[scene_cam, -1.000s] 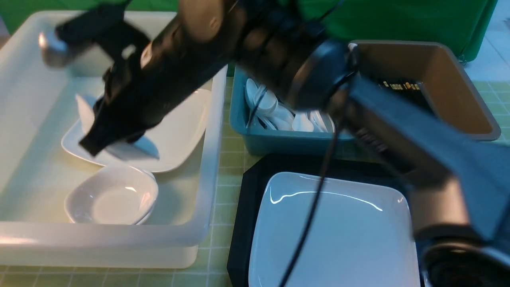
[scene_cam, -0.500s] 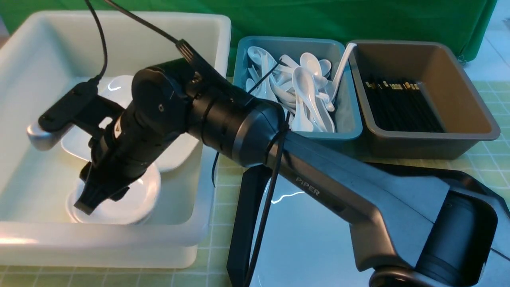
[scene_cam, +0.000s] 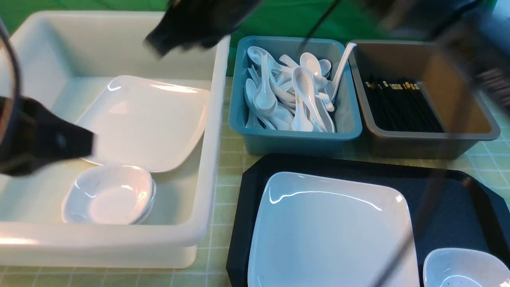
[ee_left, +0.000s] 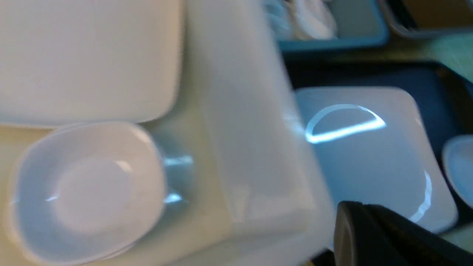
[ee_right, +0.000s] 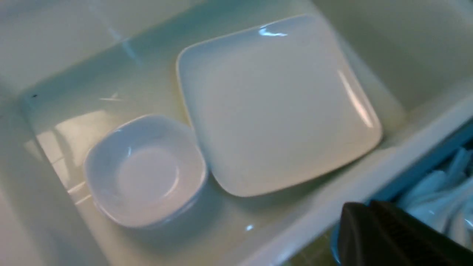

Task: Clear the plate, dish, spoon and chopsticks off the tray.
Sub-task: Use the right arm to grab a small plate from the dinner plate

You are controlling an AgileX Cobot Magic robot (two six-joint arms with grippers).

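On my front feed the plate point(scene_cam: 334, 231) lies flat on the black tray point(scene_cam: 450, 207), filling its left and near part. It is a big glossy white rounded rectangle with a low raised rim, and a curved streak of light runs across its far end. In the left wrist camera the same plate point(ee_left: 369, 159) shows that bright arc as well. The small white dish point(scene_cam: 462, 269) sits at the tray's near right corner, just beside the plate and cut off by the frame edge.

To the left is the white tub point(scene_cam: 215, 119), holding a second white plate point(scene_cam: 147, 119) and a stack of small dishes point(scene_cam: 107, 195) whose far edge meets that plate's near edge. The right wrist camera looks down on that plate point(ee_right: 277, 107) and stack point(ee_right: 144, 173).

Behind the tray, the teal tub point(scene_cam: 295, 139) is heaped with white soup spoons point(scene_cam: 295, 91), and the brown tub point(scene_cam: 430, 145) holds black chopsticks point(scene_cam: 402, 105) with gold bands at their far ends.

The left gripper point(scene_cam: 75, 145) is a dark smear over the white tub's left side. The right gripper point(scene_cam: 175, 34) is a blur above that tub's far wall. The left one's fingers are closed and the right one's are nearly closed.
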